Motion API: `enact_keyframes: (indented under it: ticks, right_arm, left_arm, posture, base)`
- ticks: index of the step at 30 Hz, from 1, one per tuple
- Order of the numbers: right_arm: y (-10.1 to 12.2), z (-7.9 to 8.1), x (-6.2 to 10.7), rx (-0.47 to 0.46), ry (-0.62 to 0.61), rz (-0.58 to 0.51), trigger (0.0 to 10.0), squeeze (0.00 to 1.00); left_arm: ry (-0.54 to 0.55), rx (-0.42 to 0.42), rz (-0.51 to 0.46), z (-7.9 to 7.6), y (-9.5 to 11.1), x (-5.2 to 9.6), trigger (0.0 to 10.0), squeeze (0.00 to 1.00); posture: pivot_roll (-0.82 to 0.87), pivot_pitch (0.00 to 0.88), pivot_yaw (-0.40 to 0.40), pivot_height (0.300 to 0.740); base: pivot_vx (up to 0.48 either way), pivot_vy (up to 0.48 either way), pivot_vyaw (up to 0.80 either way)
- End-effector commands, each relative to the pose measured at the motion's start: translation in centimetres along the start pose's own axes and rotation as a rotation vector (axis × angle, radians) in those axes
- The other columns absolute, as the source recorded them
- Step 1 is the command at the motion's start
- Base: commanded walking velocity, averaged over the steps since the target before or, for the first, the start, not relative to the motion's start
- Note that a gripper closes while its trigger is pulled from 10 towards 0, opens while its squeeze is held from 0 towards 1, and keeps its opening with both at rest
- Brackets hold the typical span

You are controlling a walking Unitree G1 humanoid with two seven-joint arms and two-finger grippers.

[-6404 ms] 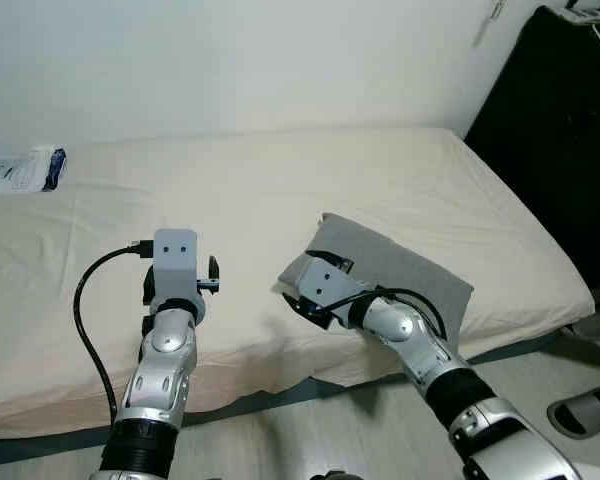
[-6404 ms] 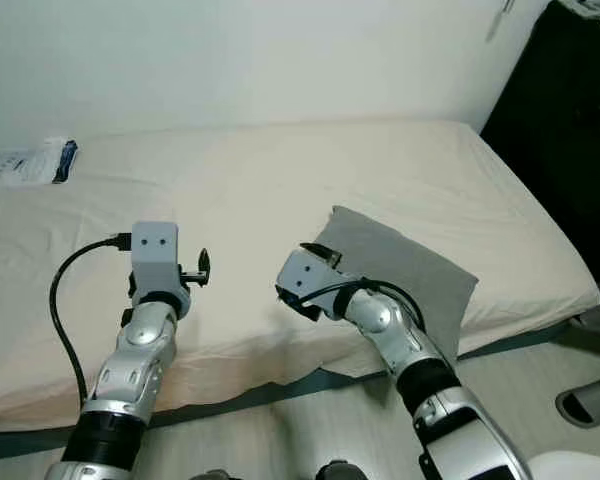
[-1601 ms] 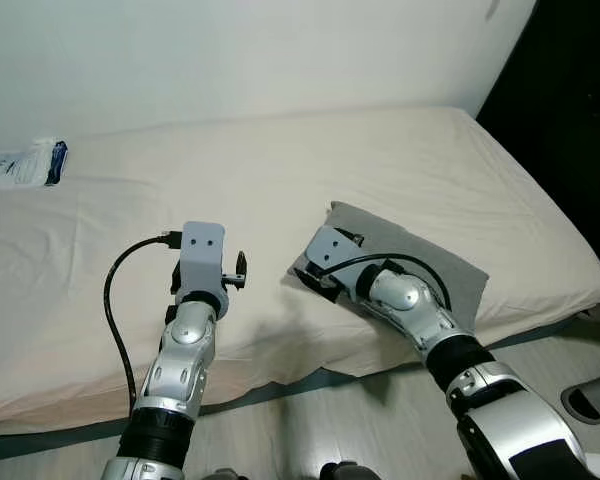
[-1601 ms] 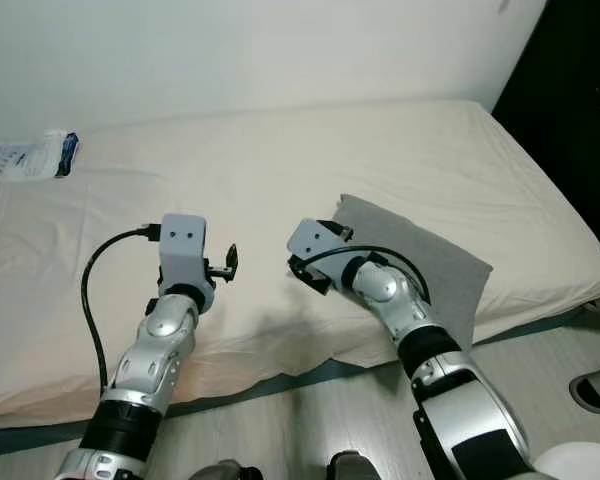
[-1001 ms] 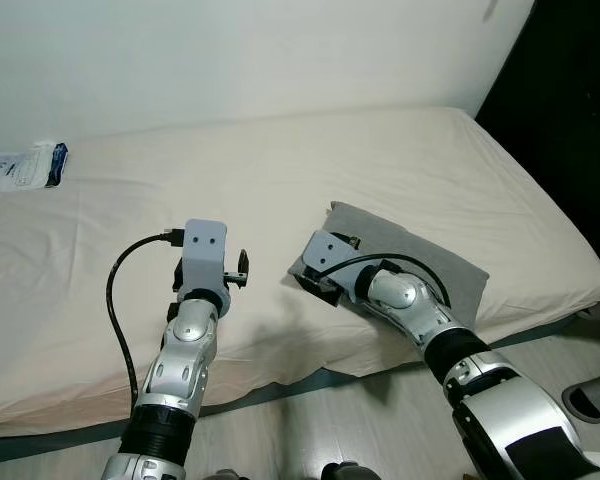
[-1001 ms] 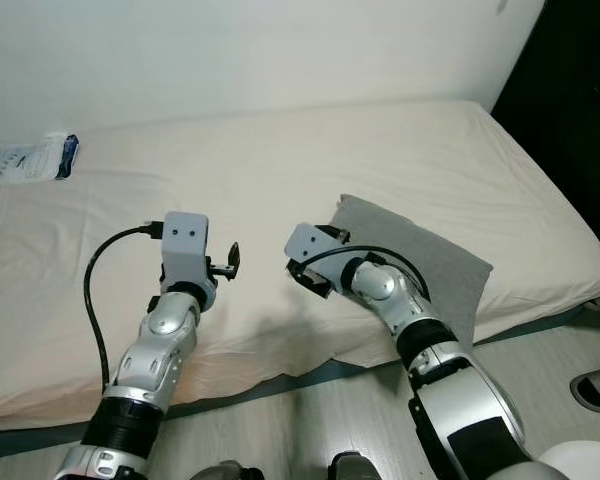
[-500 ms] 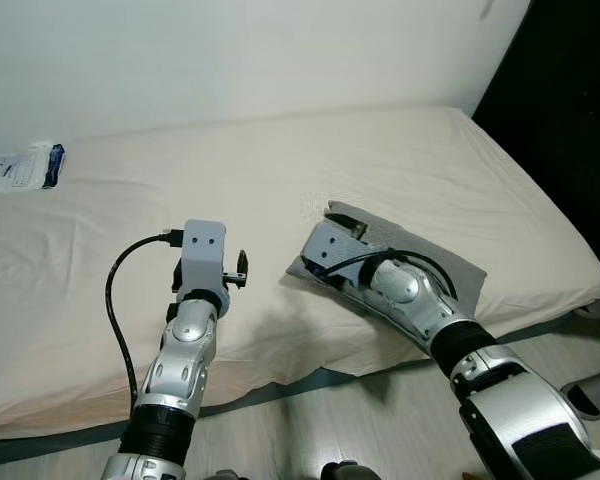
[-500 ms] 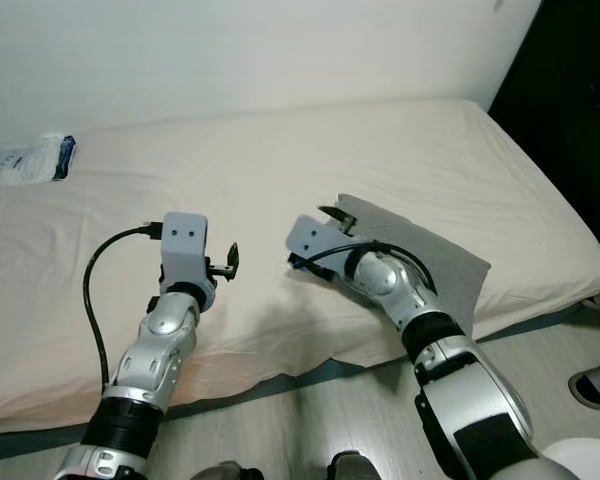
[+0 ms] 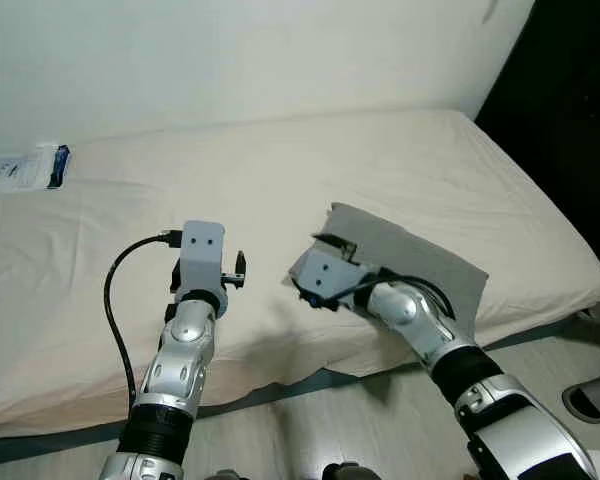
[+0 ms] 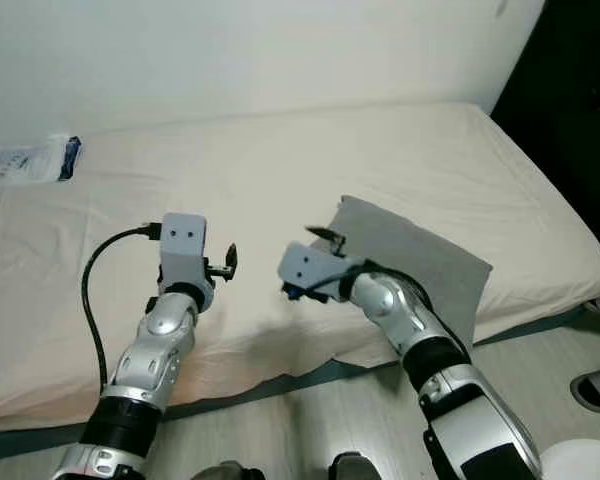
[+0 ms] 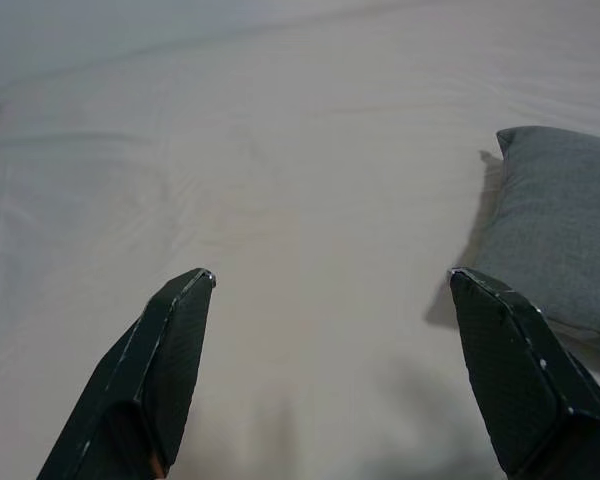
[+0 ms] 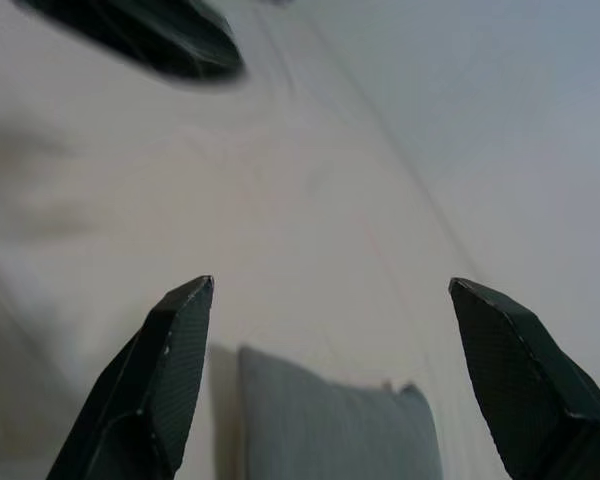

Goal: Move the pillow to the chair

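A grey pillow lies flat near the front right edge of the cream bed. My right gripper hovers at the pillow's left corner, well above the sheet. It is open and holds nothing; the pillow lies low between its fingers. My left gripper hangs over bare sheet to the left of the pillow, also open and holding nothing. In the left eye view the left wrist and right wrist are about a hand's width apart.
A white and blue packet lies at the bed's far left by the wall. A tall black piece of furniture stands at the right of the bed. A slipper lies on the grey floor beside the bed's front edge.
My right gripper has hardly moved from the pillow's left corner. The pillow lies where it was. The left arm has stayed still.
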State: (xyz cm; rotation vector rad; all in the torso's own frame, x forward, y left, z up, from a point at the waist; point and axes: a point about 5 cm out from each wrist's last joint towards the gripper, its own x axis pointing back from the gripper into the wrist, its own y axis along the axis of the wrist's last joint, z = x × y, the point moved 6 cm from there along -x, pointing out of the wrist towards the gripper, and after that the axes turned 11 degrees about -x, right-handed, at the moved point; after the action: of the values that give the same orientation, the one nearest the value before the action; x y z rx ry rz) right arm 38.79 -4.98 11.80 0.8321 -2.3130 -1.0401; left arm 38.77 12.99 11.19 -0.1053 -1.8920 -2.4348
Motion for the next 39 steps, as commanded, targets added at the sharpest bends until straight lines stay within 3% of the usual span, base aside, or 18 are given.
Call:
enact_keyframes:
  ticks: [1,2,8,22,24,31,39]
  right_arm:
    - [-1.7,4.5,0.6,0.031,0.137,0.043,10.0,0.00]
    - [-2.2,4.7,0.5,0.034,0.142,0.088,10.0,0.02]
    - [-1.6,4.2,0.5,-0.052,0.123,0.045,10.0,0.00]
    - [-0.8,4.2,1.1,-0.069,0.088,0.018,10.0,0.00]
    - [-1.0,4.5,1.1,-0.109,0.107,0.029,10.0,0.00]
    - [-1.1,4.6,1.2,-0.112,0.111,0.033,10.0,0.00]
    - [-0.9,5.0,1.1,-0.115,0.112,0.035,10.0,0.00]
  left_arm:
    - [0.008,-0.001,0.016,0.4,-0.7,0.1,10.0,0.00]
    - [0.005,-0.003,0.018,0.3,-0.7,0.2,10.0,0.00]
    - [-0.001,0.001,0.012,0.0,-0.4,0.2,10.0,0.00]
    - [-0.013,-0.006,0.012,-0.2,-0.5,0.3,10.0,0.00]
    - [-0.023,-0.006,0.011,-0.7,-0.5,0.5,10.0,0.00]
    - [-0.043,-0.013,0.002,-1.4,-0.1,0.6,10.0,0.00]
    - [-0.047,-0.038,-0.029,-0.8,0.7,0.3,10.0,0.00]
  posture:
    - [-0.07,0.157,0.011,0.740]
    - [-0.05,0.164,0.012,0.740]
    - [-0.06,0.167,0.021,0.740]
    - [-0.06,0.175,0.034,0.740]
    - [-0.06,0.177,0.036,0.740]
    - [-0.04,0.178,0.035,0.740]
    - [-0.06,0.152,0.034,0.740]
  base:
    - [0.000,0.000,0.00]
    - [0.000,0.000,0.00]
    - [0.000,0.000,0.00]
    - [0.000,0.000,0.00]
    - [0.000,0.000,0.00]
    - [0.000,0.000,0.00]
    - [0.000,0.000,0.00]
